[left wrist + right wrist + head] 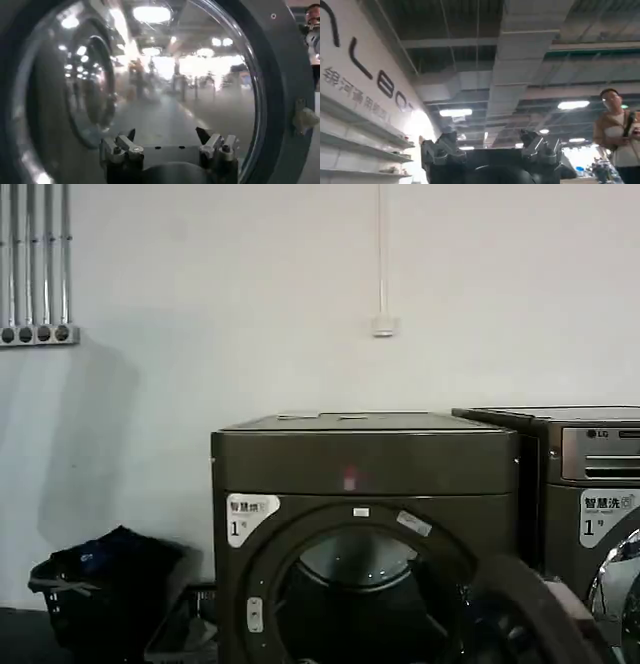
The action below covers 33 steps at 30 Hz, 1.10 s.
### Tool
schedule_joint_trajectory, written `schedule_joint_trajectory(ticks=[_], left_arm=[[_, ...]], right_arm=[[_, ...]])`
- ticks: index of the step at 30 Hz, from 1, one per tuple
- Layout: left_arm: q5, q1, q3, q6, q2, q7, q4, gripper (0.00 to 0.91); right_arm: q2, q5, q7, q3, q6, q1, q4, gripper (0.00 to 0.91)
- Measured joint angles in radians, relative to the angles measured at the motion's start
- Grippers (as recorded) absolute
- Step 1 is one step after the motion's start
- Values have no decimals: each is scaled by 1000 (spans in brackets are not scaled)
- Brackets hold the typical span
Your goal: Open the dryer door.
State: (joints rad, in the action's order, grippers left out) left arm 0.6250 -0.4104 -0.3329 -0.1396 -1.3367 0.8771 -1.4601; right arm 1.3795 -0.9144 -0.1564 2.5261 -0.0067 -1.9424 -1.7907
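The dryer (365, 459), dark bronze-grey with a white "1" sticker, stands in the middle of the head view. Its drum opening (360, 604) is uncovered. The dryer door (535, 614) hangs swung out to the right, its dark grey back side showing. In the left wrist view the dryer door's tinted glass (165, 80) and grey inner rim (285, 75) are very close. My left gripper (167, 141) is open just in front of the glass, with nothing between its fingers. My right gripper (490, 144) is open and empty, pointing up at the ceiling.
A second machine with a silver LG panel (595, 484) stands right beside the dryer, behind the open door. A black laundry basket (100, 594) and a low crate (185, 629) sit on the floor to the left. A person (620, 130) stands apart.
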Motion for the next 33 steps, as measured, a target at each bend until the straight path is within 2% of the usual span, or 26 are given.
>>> schedule_joint_trajectory(ticks=[10, 18, 25, 33], left_arm=[[-33, 32, -71, 4, -129, -1, 81, 907], [-38, 20, -88, -2, -138, -8, 71, 907], [-13, -1, -57, -38, -57, -52, -12, 907], [-4, -57, 26, -78, 114, -135, -165, 907]], right_arm=[[7, -13, 0, 5, -2, -14, 14, 907], [11, -16, 3, 1, -5, -18, 1, 907], [10, -12, 9, -18, -10, -6, -26, 907], [-8, -6, 12, -45, -25, 25, -71, 907]])
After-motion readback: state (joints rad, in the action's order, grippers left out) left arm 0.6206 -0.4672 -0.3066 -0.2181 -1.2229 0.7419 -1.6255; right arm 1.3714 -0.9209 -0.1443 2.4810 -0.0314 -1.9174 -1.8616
